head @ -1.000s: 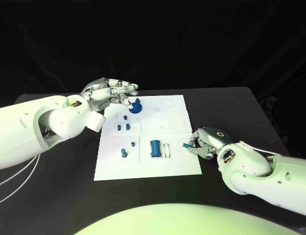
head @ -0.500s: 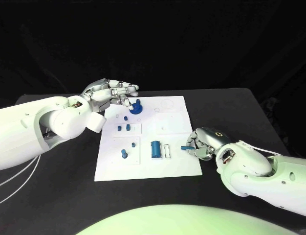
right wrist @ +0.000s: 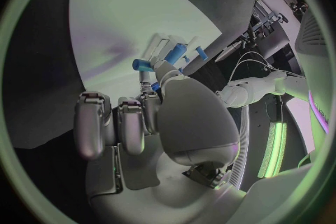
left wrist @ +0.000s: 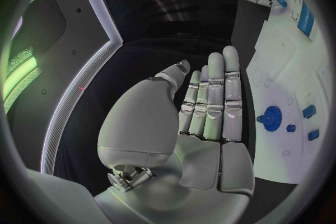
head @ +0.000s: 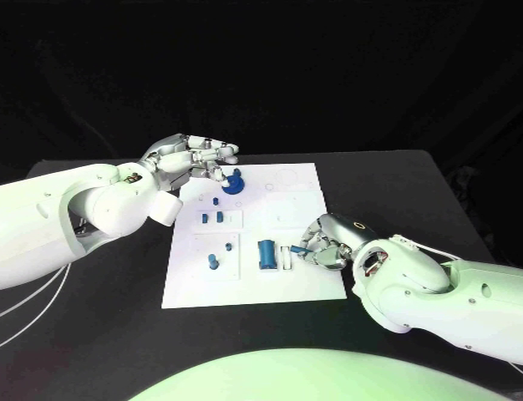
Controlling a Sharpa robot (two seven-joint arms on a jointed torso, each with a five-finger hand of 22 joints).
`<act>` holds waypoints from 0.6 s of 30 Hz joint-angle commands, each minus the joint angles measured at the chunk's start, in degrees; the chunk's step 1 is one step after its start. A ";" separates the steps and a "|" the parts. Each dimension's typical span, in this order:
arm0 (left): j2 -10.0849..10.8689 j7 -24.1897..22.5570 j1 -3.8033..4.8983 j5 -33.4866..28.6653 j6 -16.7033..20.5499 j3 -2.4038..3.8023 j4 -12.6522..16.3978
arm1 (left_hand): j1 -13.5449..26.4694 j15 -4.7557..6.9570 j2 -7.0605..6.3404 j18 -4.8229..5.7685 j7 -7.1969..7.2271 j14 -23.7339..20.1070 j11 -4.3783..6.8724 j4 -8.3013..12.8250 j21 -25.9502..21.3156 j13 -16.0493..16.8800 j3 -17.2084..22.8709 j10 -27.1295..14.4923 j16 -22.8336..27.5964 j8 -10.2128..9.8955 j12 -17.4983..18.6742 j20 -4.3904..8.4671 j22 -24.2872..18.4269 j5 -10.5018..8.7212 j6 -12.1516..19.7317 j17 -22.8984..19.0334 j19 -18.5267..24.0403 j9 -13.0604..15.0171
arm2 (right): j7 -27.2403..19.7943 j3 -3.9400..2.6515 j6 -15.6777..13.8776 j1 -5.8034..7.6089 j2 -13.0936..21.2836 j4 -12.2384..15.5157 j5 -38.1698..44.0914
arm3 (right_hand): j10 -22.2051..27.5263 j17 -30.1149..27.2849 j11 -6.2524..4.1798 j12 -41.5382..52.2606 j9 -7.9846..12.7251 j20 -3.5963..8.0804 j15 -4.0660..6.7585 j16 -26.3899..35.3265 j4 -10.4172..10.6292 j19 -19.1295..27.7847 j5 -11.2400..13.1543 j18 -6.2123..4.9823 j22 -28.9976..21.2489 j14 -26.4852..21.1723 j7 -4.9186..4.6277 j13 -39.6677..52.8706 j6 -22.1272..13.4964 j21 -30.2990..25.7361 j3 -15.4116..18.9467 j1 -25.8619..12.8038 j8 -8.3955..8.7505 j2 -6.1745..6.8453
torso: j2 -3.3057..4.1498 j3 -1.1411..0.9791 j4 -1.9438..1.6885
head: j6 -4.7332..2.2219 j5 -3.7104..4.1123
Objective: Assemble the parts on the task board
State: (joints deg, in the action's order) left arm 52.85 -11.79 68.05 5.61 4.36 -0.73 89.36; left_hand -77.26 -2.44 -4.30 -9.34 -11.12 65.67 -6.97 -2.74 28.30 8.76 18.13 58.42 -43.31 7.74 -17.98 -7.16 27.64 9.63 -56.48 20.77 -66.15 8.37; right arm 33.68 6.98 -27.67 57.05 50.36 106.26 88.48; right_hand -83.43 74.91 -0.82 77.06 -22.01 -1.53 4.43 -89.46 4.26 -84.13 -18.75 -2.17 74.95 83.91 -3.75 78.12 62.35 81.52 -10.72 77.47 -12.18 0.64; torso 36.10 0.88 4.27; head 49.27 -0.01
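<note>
a: where does the head camera sit?
b: high, looking down on the task board.
a: and the wrist cameras?
b: each close behind its own hand, facing past the fingers; both share that board with the head view.

We're looking at a lab test cell: black counter with black drape behind it, white task board laid at its middle.
</note>
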 commanded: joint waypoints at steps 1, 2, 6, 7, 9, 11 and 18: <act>-0.05 -0.63 0.03 0.25 -1.17 0.02 0.19 | -0.37 -0.01 0.08 -1.14 0.02 -0.35 -0.02 0.07 -0.28 -0.02 -0.19 -0.23 -0.11 0.27 -0.23 -0.11 -0.08 -0.14 0.29 -0.05 -0.35 0.08 | 0.25 -0.02 0.00 -0.13 -0.85 -0.76 -4.32 | -0.25 14.89 -0.19 0.07 -1.33 0.34 0.31 -0.35 0.18 -4.60 -0.33 0.63 12.17 6.04 0.40 3.26 0.58 0.21 -0.57 -1.28 -0.66 0.21 | 0.02 -0.04 -0.03 | 0.07 -0.01; -0.04 -0.61 0.03 0.25 -1.25 0.02 0.20 | -0.38 -0.01 0.11 -1.13 0.01 -0.37 -0.03 0.05 -0.31 -0.03 -0.20 -0.26 -0.10 0.28 -0.25 -0.11 -0.11 -0.14 0.31 -0.07 -0.35 0.08 | 0.24 -0.02 0.21 -0.16 -1.10 -0.98 -4.85 | -0.31 14.92 -0.23 0.15 -1.39 0.35 0.34 -0.38 0.47 -4.61 -0.34 0.64 12.20 6.04 0.45 3.31 0.65 0.29 -0.75 -1.80 -0.75 0.23 | 0.04 -0.06 -0.03 | 0.10 -0.04; -0.07 -0.57 0.03 0.25 -1.45 0.02 0.22 | -0.33 -0.03 0.16 -1.12 -0.02 -0.42 -0.05 -0.04 -0.38 -0.06 -0.23 -0.31 -0.09 0.30 -0.28 -0.12 -0.15 -0.15 0.34 -0.10 -0.35 0.08 | 0.37 -0.01 1.46 -0.24 -1.83 -1.88 -6.24 | -0.46 15.02 -0.41 0.21 -1.65 0.44 0.46 -0.47 1.87 -4.68 -0.41 0.69 12.33 6.07 0.70 3.36 1.22 0.58 -1.12 -4.33 -1.24 0.44 | -0.02 -0.01 -0.06 | 0.20 -0.16; -0.07 -0.56 0.03 0.25 -1.47 0.02 0.24 | -0.33 -0.03 0.16 -1.12 -0.02 -0.42 -0.05 -0.04 -0.38 -0.06 -0.23 -0.31 -0.09 0.30 -0.28 -0.12 -0.15 -0.15 0.34 -0.10 -0.35 0.08 | 0.40 -0.01 1.78 -0.25 -2.01 -2.08 -6.46 | -0.51 15.02 -0.45 0.24 -1.72 0.47 0.50 -0.47 2.22 -4.69 -0.31 0.70 12.36 6.07 0.76 3.38 1.36 0.62 -1.10 -4.98 -1.36 0.60 | -0.02 -0.01 -0.04 | 0.19 -0.22; -0.05 -0.53 0.03 0.25 -1.50 0.02 0.27 | -0.33 -0.03 0.16 -1.12 -0.02 -0.42 -0.05 -0.04 -0.38 -0.06 -0.23 -0.31 -0.09 0.30 -0.28 -0.12 -0.15 -0.15 0.34 -0.10 -0.35 0.08 | 0.45 -0.01 2.20 -0.26 -2.29 -2.30 -6.70 | -0.60 15.04 -0.54 0.31 -1.85 0.52 0.57 -0.49 2.88 -4.71 -0.21 0.72 12.41 6.07 0.87 3.43 1.65 0.75 -1.01 -6.13 -1.62 0.84 | 0.03 -0.01 0.04 | 0.22 -0.49; -0.03 -0.49 0.03 0.25 -1.52 0.02 0.28 | -0.33 -0.03 0.16 -1.12 -0.02 -0.42 -0.05 -0.04 -0.38 -0.06 -0.23 -0.31 -0.09 0.30 -0.28 -0.12 -0.15 -0.15 0.34 -0.10 -0.35 0.08 | 0.48 0.00 2.54 -0.27 -2.51 -2.46 -6.83 | -0.67 15.06 -0.65 0.35 -2.02 0.59 0.65 -0.50 3.44 -4.72 -0.31 0.73 12.44 6.08 1.02 3.46 1.98 0.78 -0.90 -7.10 -1.94 1.02 | 0.05 -0.05 0.09 | 0.22 -0.57; -0.06 -0.30 0.04 0.25 -1.75 0.02 0.30 | -0.88 0.02 0.47 -1.14 0.02 -0.53 -0.01 0.17 -0.49 -0.12 0.12 -0.42 -0.08 0.36 -0.34 -0.07 -0.23 -0.06 0.39 -0.16 -0.38 0.08 | 0.60 0.00 3.35 -0.28 -3.45 -3.31 -7.29 | -0.92 15.09 -1.02 0.66 -2.62 0.83 0.96 -0.53 4.37 -4.76 -0.80 0.76 12.53 6.09 1.47 3.68 2.75 0.95 -0.62 -8.88 -2.99 1.47 | 0.02 -0.06 0.08 | 0.33 -0.50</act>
State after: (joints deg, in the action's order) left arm 52.85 -11.76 68.05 5.61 4.03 -0.72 89.50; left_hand -77.72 -2.44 -3.85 -9.34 -11.12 65.68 -6.97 -2.74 28.06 8.69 18.13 58.42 -43.31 7.74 -17.98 -7.16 27.47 9.63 -56.48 20.66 -66.15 8.37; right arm 33.75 7.01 -25.66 56.81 47.05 103.15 82.18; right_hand -84.04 74.90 -1.43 77.57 -24.51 -1.11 5.04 -89.69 8.32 -84.13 -19.43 -2.17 74.93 84.13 -3.36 74.95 64.00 82.19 -11.23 69.01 -15.05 1.99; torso 36.11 0.83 4.33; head 49.50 -0.53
